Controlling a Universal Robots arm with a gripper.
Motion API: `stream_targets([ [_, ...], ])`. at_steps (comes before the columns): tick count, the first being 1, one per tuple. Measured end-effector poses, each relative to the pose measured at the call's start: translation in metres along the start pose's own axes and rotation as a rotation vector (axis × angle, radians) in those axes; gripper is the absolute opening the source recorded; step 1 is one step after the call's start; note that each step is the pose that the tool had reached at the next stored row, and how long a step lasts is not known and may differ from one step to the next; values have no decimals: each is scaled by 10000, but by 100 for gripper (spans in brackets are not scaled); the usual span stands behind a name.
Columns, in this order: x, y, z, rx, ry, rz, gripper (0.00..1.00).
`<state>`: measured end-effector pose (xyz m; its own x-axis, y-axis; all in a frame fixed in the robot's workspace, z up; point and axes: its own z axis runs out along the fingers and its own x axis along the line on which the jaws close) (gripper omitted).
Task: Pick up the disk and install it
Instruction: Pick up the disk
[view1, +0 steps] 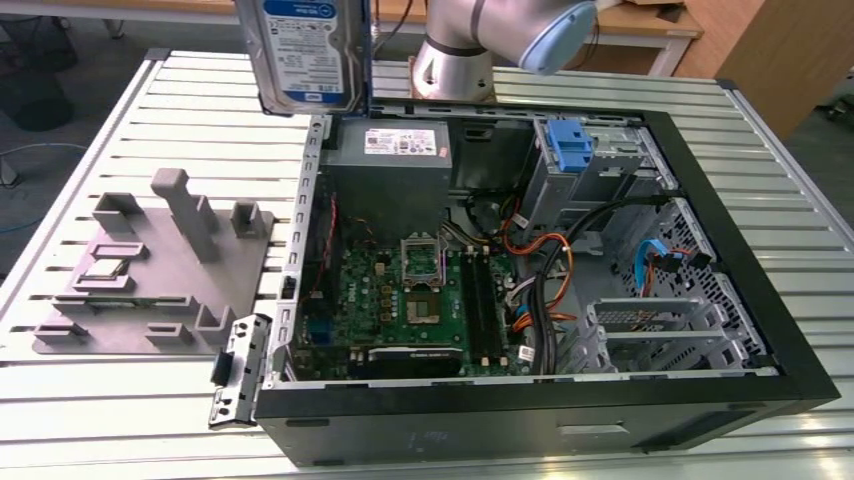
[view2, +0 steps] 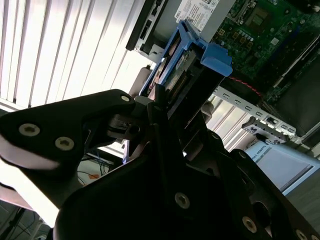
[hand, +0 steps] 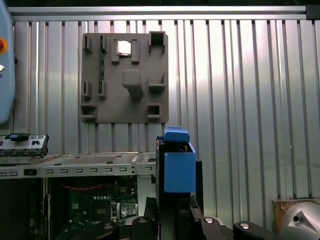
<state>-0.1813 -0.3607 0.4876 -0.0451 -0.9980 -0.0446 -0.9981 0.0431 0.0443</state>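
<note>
The disk (view1: 307, 55), silver-grey with a white-and-blue label and blue rails, hangs on edge high above the table, behind the open computer case's (view1: 747, 300) back-left corner in the exterior view. In the second wrist view my gripper (view2: 165, 107) is shut on the disk (view2: 182, 65), its black fingers (view2: 150, 115) clamped on both faces. The first wrist view looks along the disk (hand: 178, 167) end-on, blue rail outermost, with the gripper (hand: 175, 222) below it.
The case lies open on the slatted metal table (view1: 160, 430), with its motherboard (view1: 400, 300), cables, a grey power supply box (view1: 394, 150) and a blue latch (view1: 567, 148) at the drive bay. A grey fixture plate (view1: 147, 280) lies at the exterior view's left. The arm's base (view1: 454, 60) stands behind the case.
</note>
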Motion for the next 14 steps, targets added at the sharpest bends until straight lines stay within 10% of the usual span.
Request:
stream_targets([
  [14,-23,-516,-18,-1,1,0,35],
])
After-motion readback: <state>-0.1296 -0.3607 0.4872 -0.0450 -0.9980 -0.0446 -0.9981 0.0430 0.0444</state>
